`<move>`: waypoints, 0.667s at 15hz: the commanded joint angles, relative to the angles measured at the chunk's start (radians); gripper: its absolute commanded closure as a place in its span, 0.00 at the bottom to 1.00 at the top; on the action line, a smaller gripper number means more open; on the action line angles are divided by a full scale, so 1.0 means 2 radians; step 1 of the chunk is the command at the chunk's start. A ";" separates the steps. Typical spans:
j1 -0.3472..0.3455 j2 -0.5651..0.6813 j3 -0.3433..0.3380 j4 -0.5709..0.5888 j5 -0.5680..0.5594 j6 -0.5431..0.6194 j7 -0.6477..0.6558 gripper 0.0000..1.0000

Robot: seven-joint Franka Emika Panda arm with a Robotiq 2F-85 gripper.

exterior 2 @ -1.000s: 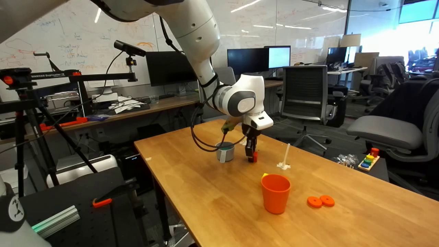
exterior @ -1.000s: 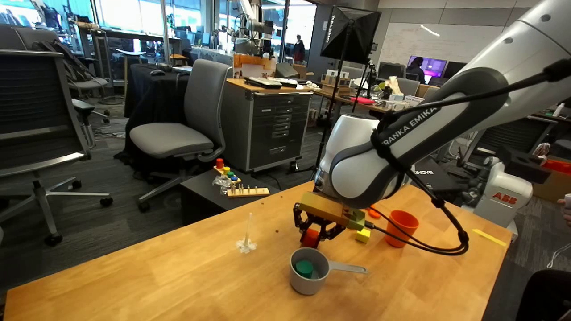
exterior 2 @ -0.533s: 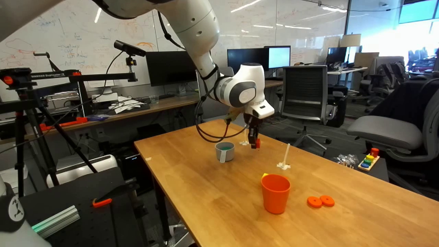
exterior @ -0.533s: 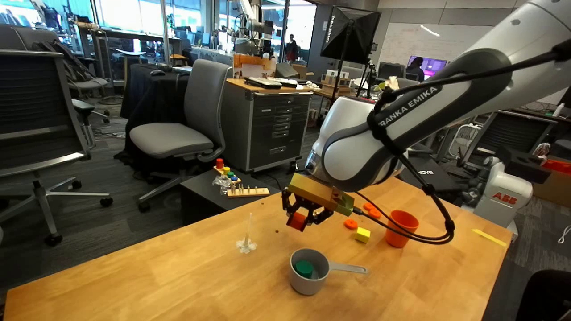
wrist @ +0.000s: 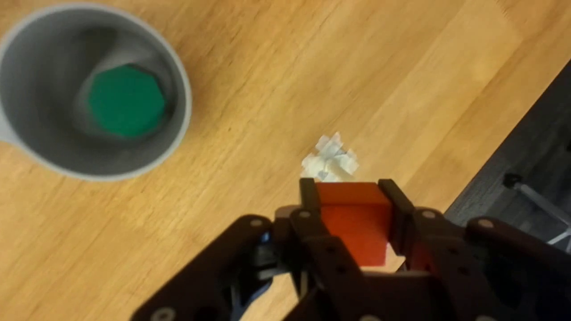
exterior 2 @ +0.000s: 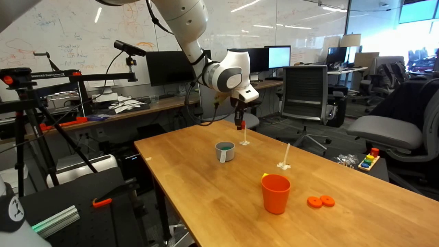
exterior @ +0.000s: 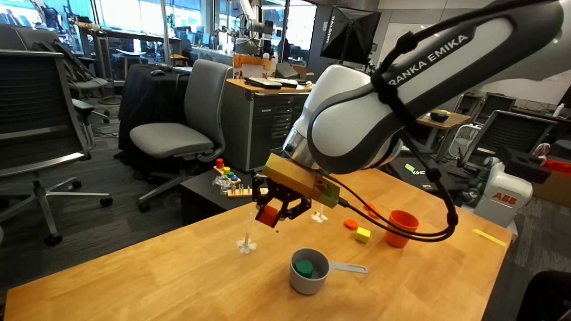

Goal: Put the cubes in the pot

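My gripper (exterior: 269,215) is shut on the red cube (exterior: 266,216), held above the table; both also show in an exterior view (exterior 2: 243,124). In the wrist view the cube (wrist: 357,227) sits between the fingers of the gripper (wrist: 348,189). The grey pot (exterior: 308,286) stands upright on the table, apart from the gripper, and shows at the left of the wrist view (wrist: 40,102). A green block (wrist: 127,101) lies inside it. The yellow cube (exterior: 362,235) is on the table beside the red-orange cup; the cup mostly hides it in an exterior view (exterior 2: 264,175). No separate orange cube shows.
The red-orange cup (exterior 2: 275,195) stands upright. Orange discs (exterior 2: 314,202) lie near it. Two thin upright sticks with taped bases stand on the table (exterior: 246,246), (exterior 2: 244,142); one base (wrist: 330,158) shows just beyond the fingertips. The table's edge (wrist: 504,138) is close to the gripper.
My gripper has lifted the red cube off the table and carried it higher, leftward in both exterior views, close to a stick. The pot, green block, yellow cube and cup have not moved.
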 commanded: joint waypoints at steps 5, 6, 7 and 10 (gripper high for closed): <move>0.013 -0.059 0.024 -0.073 0.013 0.013 -0.008 0.88; 0.015 -0.067 0.024 -0.083 0.013 0.014 -0.007 0.88; 0.015 -0.076 0.024 -0.094 0.014 0.016 -0.008 0.88; 0.014 -0.104 0.024 -0.127 0.015 0.021 -0.008 0.88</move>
